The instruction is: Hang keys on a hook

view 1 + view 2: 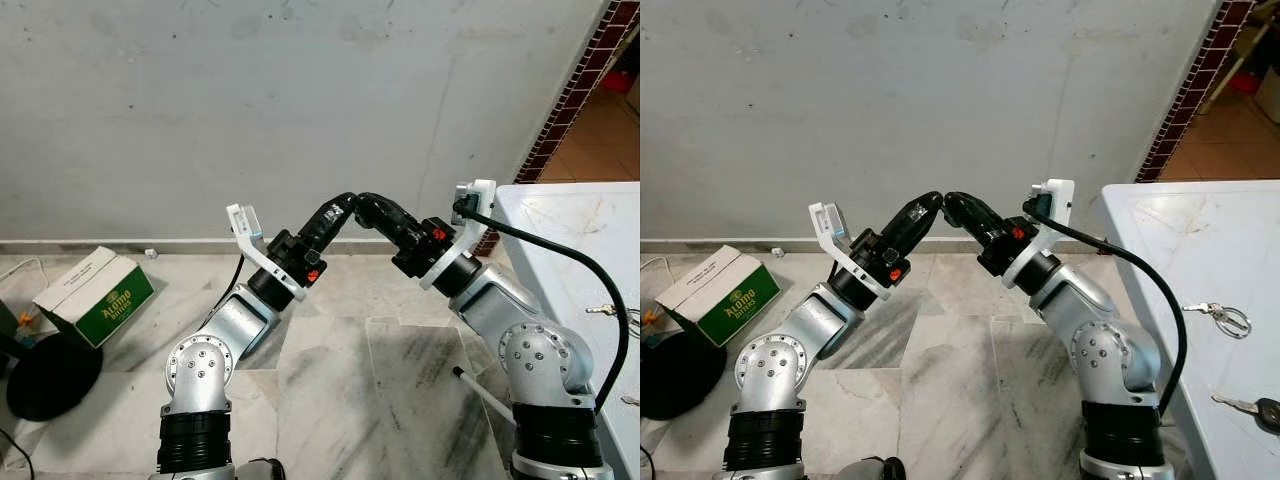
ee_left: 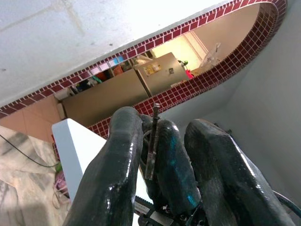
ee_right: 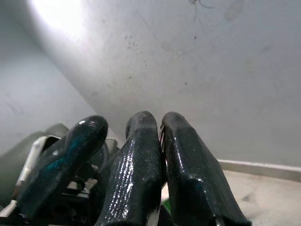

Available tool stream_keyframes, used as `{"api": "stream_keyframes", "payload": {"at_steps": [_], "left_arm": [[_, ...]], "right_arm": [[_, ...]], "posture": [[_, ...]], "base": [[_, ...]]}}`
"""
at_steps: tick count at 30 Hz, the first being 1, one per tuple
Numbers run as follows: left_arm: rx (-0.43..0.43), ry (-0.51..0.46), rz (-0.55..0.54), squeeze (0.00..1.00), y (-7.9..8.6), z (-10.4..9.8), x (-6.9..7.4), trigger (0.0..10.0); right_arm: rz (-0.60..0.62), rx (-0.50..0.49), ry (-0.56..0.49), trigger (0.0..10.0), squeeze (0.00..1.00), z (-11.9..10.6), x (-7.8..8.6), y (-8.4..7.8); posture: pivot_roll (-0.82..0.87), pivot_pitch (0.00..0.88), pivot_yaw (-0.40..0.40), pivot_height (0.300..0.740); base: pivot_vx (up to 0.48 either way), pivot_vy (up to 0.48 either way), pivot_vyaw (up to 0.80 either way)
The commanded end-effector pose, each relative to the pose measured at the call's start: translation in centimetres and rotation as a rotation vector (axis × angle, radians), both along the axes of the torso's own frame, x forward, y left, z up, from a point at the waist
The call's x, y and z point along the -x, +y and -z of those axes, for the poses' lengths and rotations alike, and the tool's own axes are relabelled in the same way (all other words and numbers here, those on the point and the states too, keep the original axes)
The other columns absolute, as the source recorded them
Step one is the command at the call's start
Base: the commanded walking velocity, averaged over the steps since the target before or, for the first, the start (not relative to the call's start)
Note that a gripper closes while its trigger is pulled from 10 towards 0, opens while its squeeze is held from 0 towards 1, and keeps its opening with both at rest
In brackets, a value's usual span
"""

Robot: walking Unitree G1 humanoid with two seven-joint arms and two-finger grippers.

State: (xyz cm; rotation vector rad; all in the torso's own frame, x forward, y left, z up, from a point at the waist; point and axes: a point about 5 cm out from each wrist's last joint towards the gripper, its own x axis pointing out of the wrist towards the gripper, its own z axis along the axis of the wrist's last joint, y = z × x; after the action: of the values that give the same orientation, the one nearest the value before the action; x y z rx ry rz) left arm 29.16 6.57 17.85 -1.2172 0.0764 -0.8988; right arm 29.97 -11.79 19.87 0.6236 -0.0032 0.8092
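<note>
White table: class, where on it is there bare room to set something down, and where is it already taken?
The far part of the white table, between its far edge and the key ring, is bare. The near part is more crowded: the key ring lies there, and closer still a black-headed key. The table's left edge has the right arm close beside it.

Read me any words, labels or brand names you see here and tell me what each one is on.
"Aromo": large white brand word on the green side of the cardboard box on the floor.
Smaller line under it on the box: too blurred to read.
Stickers on the fridge through the archway: too small to read.
</note>
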Motion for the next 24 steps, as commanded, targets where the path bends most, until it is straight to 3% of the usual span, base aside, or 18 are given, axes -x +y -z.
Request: {"api": "stream_keyframes", "payload": {"at_steps": [1, 9, 10, 11, 12, 13, 14, 15, 16, 17, 24], "left_arm": [[0.034, -0.002, 0.007, 0.00, -0.3, -0.2, 0.0, 10.0], [0.026, 0.010, -0.042, 0.00, 0.5, 0.1, -0.2, 10.0], [0.030, 0.014, -0.050, 0.00, 0.7, 0.2, -0.3, 4.9], [0.043, 0.019, -0.055, 0.00, 0.9, 0.2, -0.4, 4.9], [0.046, 0.020, -0.056, 0.00, 0.9, 0.2, -0.4, 0.7], [0.047, 0.020, -0.057, 0.00, 0.9, 0.2, -0.5, 0.7], [0.043, 0.017, -0.057, 0.00, 0.9, 0.2, -0.6, 2.7], [0.044, 0.014, -0.058, 0.00, 0.8, 0.1, -0.6, 4.2], [0.045, 0.013, -0.058, 0.00, 0.8, 0.1, -0.7, 4.2], [0.043, 0.010, -0.060, 0.00, 0.7, 0.0, -0.8, 10.0], [0.061, 0.010, -0.043, 0.00, 0.4, -0.1, -0.9, 10.0]], "right_arm": [[-0.016, -0.035, 0.000, 10.0, 0.00, -0.6, 0.2, 0.1], [-0.020, -0.042, 0.009, 10.0, 0.00, -0.4, 0.4, 0.3], [-0.024, -0.044, 0.011, 10.0, 0.00, -0.4, 0.4, 0.4], [-0.026, -0.044, 0.012, 10.0, 0.00, -0.5, 0.4, 0.4], [-0.027, -0.044, 0.013, 10.0, 0.00, -0.5, 0.4, 0.4], [-0.028, -0.044, 0.014, 10.0, 0.00, -0.5, 0.4, 0.5], [-0.031, -0.043, 0.015, 10.0, 0.00, -0.5, 0.4, 0.5], [-0.034, -0.042, 0.015, 10.0, 0.00, -0.5, 0.4, 0.5], [-0.035, -0.041, 0.014, 10.0, 0.00, -0.5, 0.4, 0.5], [-0.043, -0.043, 0.017, 10.0, 0.00, -0.6, 0.5, 0.6], [-0.062, -0.043, 0.022, 10.0, 0.00, -0.5, 0.8, 0.7]], "posture": [[-0.10, 0.109, 0.030, 0.740], [-0.10, 0.110, 0.027, 0.740], [-0.10, 0.110, 0.027, 0.740], [-0.10, 0.110, 0.027, 0.740], [-0.10, 0.110, 0.027, 0.740], [-0.10, 0.110, 0.027, 0.740], [-0.10, 0.110, 0.027, 0.740], [-0.10, 0.110, 0.027, 0.740], [-0.10, 0.108, 0.024, 0.740], [-0.10, 0.108, 0.024, 0.740], [-0.10, 0.108, 0.024, 0.740]], "base": [[0.000, 0.000, 0.00], [0.000, 0.000, 0.00], [0.000, 0.000, 0.00], [0.000, 0.000, 0.00], [0.000, 0.000, 0.00], [0.000, 0.000, 0.00], [0.000, 0.000, 0.00], [0.000, 0.000, 0.00], [0.000, 0.000, 0.00], [0.000, 0.000, 0.00], [0.000, 0.000, 0.00]]}}
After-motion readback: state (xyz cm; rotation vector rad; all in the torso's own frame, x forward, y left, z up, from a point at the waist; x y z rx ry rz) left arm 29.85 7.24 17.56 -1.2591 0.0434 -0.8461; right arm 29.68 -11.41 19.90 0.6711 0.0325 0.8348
